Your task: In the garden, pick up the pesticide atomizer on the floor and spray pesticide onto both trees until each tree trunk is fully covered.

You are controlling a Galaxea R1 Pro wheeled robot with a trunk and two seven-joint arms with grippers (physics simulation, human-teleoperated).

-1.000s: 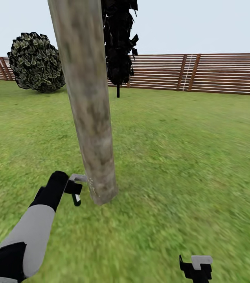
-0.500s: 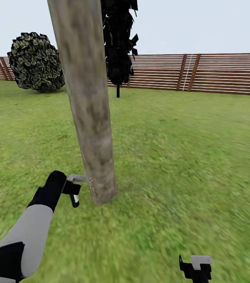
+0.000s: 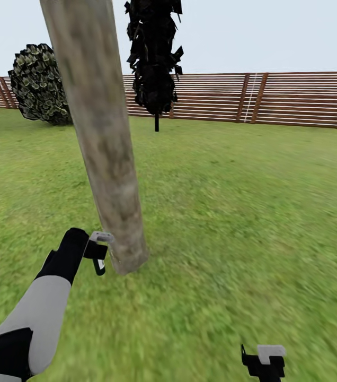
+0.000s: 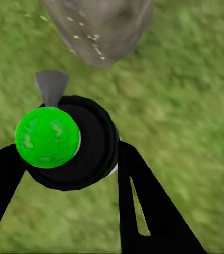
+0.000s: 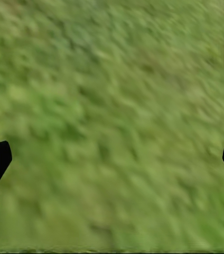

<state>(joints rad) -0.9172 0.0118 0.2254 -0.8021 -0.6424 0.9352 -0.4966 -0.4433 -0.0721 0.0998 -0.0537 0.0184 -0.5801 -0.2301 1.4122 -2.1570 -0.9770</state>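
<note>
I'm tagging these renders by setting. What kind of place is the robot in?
A fenced garden or backyard, by the look of it: green lawn underfoot, a brown slatted wooden fence along the back, and a thick tree trunk and round bush on the grass.

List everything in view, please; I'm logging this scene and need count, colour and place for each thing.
tree trunk: one, mottled beige-grey, leaning, rising from the lawn just ahead of the left pincer.
pesticide: a few white specks near the trunk's foot.
atomizer: one, black body with a bright green cap and grey nozzle, between the left pincer's fingers.
black-foliaged tree: one, thin dark stem, before the fence.
round bush: one, dark green, far left.
fence: one, brown slats, across the back.
lawn: green, all around.
left pincer: black, beside the trunk's base.
right pincer: black, open over grass.
</note>
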